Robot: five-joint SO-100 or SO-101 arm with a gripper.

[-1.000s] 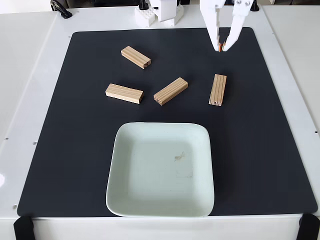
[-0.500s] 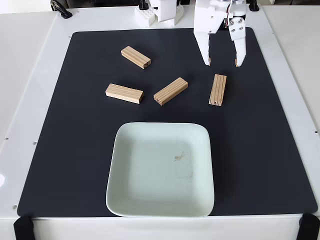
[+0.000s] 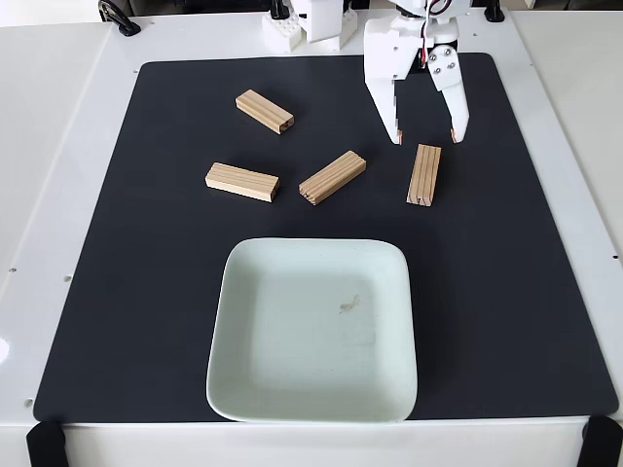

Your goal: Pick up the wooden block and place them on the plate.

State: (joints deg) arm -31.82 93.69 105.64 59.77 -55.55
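Note:
Several light-tan wooden blocks lie on the black mat in the fixed view: one at the upper left (image 3: 265,111), one at the left (image 3: 241,182), one tilted in the middle (image 3: 333,177), and one upright on the right with its grooves showing (image 3: 423,175). My white gripper (image 3: 425,137) hangs open just above the far end of the right block, its fingertips (image 3: 397,135) spread wider than the block, holding nothing. The pale mint-green plate (image 3: 237,389) sits near the front with only a small brown speck in it.
The black mat (image 3: 117,292) covers most of the white table. The arm's white base (image 3: 311,24) stands at the far edge, with a black cable (image 3: 117,17) at the far left. Black clamps sit at the front corners.
The gripper has opened from nearly shut and moved toward the front, down to the far end of the right block. Blocks and plate have not moved.

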